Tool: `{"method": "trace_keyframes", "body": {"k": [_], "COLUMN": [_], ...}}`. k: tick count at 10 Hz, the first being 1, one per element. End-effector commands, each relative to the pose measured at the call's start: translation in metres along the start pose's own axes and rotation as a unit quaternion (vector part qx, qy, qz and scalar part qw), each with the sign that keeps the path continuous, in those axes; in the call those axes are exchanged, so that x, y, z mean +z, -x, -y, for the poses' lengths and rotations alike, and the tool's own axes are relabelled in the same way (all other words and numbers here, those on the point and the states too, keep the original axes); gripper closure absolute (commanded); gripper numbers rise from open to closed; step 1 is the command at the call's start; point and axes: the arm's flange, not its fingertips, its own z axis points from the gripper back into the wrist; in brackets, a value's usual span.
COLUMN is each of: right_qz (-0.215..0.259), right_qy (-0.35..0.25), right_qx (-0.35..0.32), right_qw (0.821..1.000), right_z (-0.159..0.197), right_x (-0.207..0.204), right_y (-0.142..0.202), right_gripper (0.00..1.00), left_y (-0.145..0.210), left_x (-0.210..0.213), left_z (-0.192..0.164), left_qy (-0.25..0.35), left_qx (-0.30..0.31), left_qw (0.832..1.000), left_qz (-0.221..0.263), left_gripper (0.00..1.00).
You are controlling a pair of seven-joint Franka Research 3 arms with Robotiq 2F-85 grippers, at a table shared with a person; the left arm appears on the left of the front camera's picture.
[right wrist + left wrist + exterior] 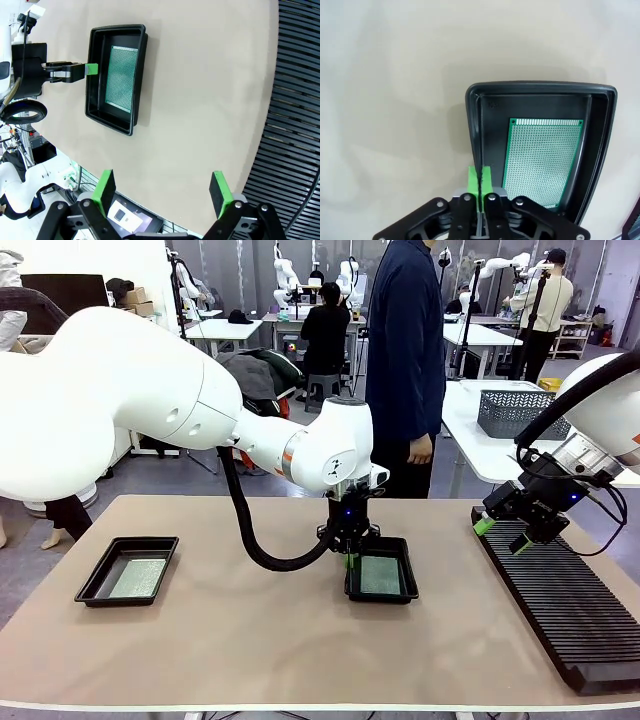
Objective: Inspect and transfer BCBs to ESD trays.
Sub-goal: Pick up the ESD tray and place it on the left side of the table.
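Observation:
Two black ESD trays lie on the table. The middle tray (pixel 380 597) (pixel 540 88) (pixel 112 125) holds a green BCB (pixel 380 575) (pixel 542 155) (pixel 121 77) lying flat. My left gripper (pixel 350 558) (pixel 480 177) (pixel 91 69) points down at this tray's left rim, its green pads shut on the rim wall. A second BCB (pixel 140 578) lies in the other tray (pixel 95 585) at the table's left. At the right, my right gripper (pixel 503 535) (pixel 165 192) hangs open and empty above the far end of the rack.
A long black ribbed rack (pixel 570 610) (pixel 295 100) runs along the table's right side. A grey mesh basket (pixel 520 412) stands on a farther white table. A person in dark clothes (pixel 405 360) stands at the far edge.

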Motion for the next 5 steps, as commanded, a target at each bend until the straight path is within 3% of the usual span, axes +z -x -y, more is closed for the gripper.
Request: {"method": "trace_keyframes", "body": {"k": [1,3,5], "right_qz": [0.005,0.005,0.005], "right_qy": [0.001,0.001,0.001], "right_qx": [-0.011,-0.011,-0.011], "right_qw": [1.0,1.0,1.0], "right_z": [-0.0013,-0.0013,-0.0013], "right_x": [-0.001,-0.001,-0.001], "right_y": [-0.0008,-0.0008,-0.0008], "right_gripper": [0.0,0.0,0.0], "left_y": [0.0025,0.0053,0.0002], "left_x": [-0.0017,0.0014,-0.0001], "left_z": [-0.0024,-0.0044,0.0], "left_qy": [0.006,0.002,0.001], "left_qx": [-0.002,0.024,0.001], "left_qw": [1.0,0.999,1.0], "left_qz": [-0.011,-0.028,-0.001], "left_gripper": [1.0,1.0,1.0]}}
